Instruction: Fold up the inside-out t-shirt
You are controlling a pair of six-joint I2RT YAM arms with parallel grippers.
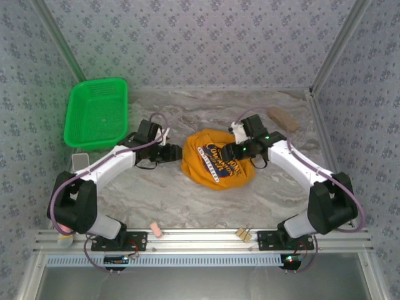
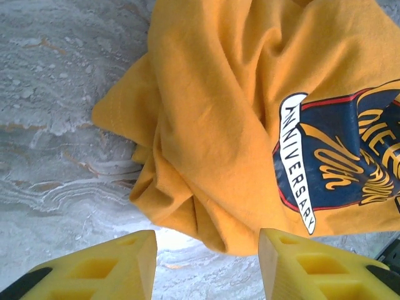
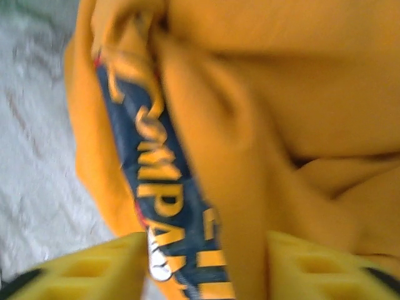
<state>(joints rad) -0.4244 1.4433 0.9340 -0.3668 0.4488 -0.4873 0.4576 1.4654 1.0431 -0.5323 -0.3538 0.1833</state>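
T-shirt [image 1: 215,164] bunched. Left pincer [image 2: 207,242] parted, empty, beside t-shirt. Right pincer [image 3: 206,249] parted over t-shirt; hold cannot be told. Risk: several layers caught together, crumple worsened.

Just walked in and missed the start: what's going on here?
Two robot arms are working on a crumpled orange-yellow t-shirt bunched on the table, not yet folded. The left gripper is open just short of the shirt's edge, holding nothing. The right gripper straddles a fold by the printed graphic; blur hides whether it grips.
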